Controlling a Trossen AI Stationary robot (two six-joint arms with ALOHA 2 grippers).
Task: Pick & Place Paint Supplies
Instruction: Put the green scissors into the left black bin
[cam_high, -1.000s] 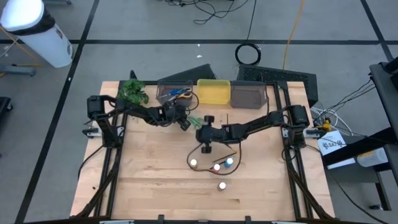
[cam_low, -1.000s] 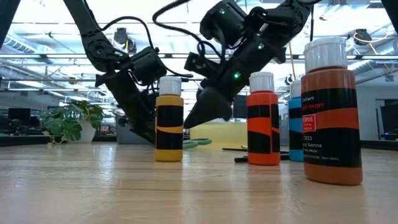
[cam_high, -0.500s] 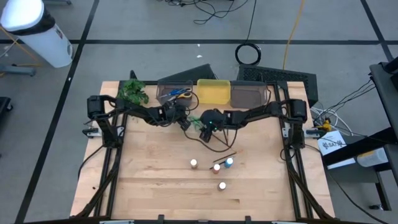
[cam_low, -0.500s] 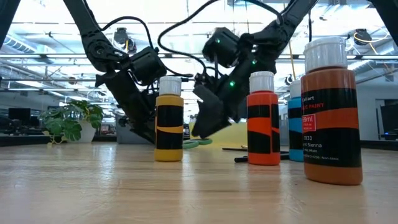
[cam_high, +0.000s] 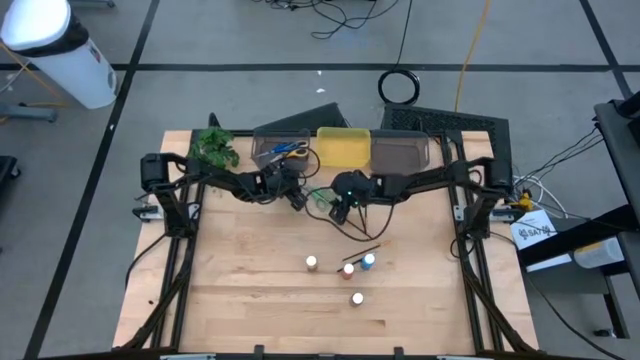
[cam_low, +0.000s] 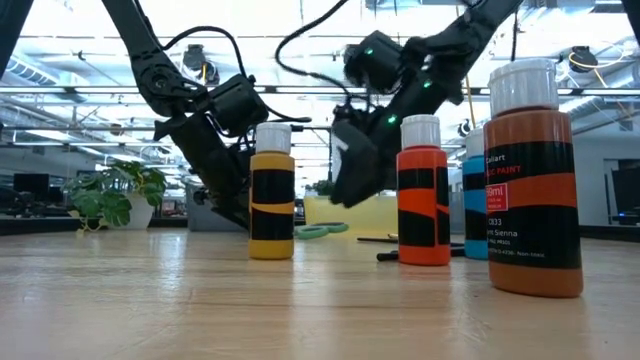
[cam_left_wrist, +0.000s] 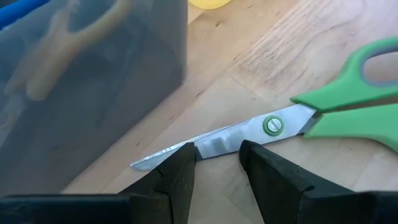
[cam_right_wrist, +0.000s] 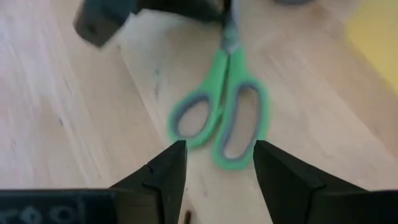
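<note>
Green-handled scissors (cam_high: 318, 195) lie flat on the table in front of the bins. My left gripper (cam_left_wrist: 217, 149) stands low at their blades (cam_left_wrist: 217, 140), its fingers a little apart. My right gripper (cam_right_wrist: 214, 152) hovers open above the handle loops (cam_right_wrist: 224, 115), touching nothing. Several white-capped paint bottles (cam_high: 348, 268) stand nearer the front edge; the low view shows a yellow one (cam_low: 272, 190), a red-orange one (cam_low: 423, 190), a blue one (cam_low: 475, 205) and a brown one (cam_low: 533, 170). A thin dark brush (cam_high: 365, 250) lies beside them. My left gripper slants down from the table's left, with one fingertip (cam_left_wrist: 183, 165) near the blades' pointed end and the other toward the pivot screw (cam_left_wrist: 272, 126). The blades run across the gap, flat on the wood. Whether the fingertips touch them, I cannot tell.
Three bins stand in a row at the far edge: a grey one (cam_high: 282, 150) holding a second pair of scissors, a yellow one (cam_high: 343, 147) and a brownish one (cam_high: 400, 152). A green plant (cam_high: 215, 148) sits at the far left. Bare wood lies toward the near edge.
My right gripper has left the spot by the paint bottles, gone toward the far edge and the scissors' handles, and rolled about its own axis on the way. The scissors, bottles and brush have stayed where they were.
</note>
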